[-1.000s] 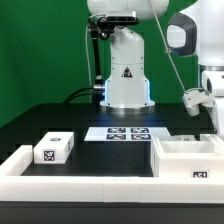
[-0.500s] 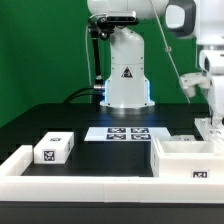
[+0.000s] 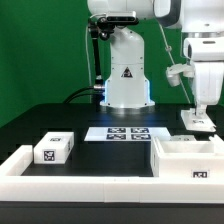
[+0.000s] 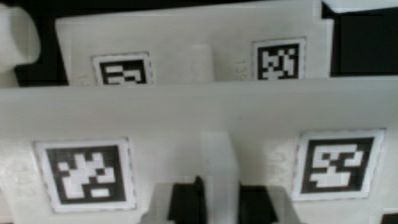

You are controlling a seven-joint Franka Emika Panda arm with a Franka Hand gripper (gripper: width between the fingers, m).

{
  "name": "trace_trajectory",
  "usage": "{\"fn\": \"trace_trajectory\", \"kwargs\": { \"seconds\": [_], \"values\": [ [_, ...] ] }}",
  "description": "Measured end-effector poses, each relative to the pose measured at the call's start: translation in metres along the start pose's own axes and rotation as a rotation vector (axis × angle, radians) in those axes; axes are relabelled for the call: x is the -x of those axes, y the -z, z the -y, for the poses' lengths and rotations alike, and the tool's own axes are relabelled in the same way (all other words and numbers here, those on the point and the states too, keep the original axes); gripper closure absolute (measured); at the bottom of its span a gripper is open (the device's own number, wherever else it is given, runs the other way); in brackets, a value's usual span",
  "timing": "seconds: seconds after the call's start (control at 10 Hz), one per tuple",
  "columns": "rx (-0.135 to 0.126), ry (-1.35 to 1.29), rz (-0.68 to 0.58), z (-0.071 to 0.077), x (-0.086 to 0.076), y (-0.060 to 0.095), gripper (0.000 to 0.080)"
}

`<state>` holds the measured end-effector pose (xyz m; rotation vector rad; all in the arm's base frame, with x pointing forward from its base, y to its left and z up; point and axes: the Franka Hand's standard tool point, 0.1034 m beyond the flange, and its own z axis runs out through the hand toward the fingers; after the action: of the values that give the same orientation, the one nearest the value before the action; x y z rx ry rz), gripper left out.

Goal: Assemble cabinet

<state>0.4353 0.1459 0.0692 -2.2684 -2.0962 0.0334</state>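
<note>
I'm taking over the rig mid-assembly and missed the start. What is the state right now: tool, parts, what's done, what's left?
Tool: shut, behind the cabinet case. I can see a flat white part held.
Parts: the cabinet case is on the exterior view's right. One drawer block lies on the left, well apart from it.
Done: no block shows as fitted.
Left: probably fit the held part, then bring the drawer block over and fit it.
</note>
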Motion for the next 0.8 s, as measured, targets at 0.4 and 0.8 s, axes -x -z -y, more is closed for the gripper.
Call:
{"fn": "trace_trajectory", "kwargs": {
  "seconds": [0.4,0.8],
  "values": [
    [0.0,-0.004,-0.008,-0.01,0.005,-0.005,0.0735],
    [0.003,-0.001,-0.005,-0.012,0.006,-0.005,0.0735]
  ]
}}
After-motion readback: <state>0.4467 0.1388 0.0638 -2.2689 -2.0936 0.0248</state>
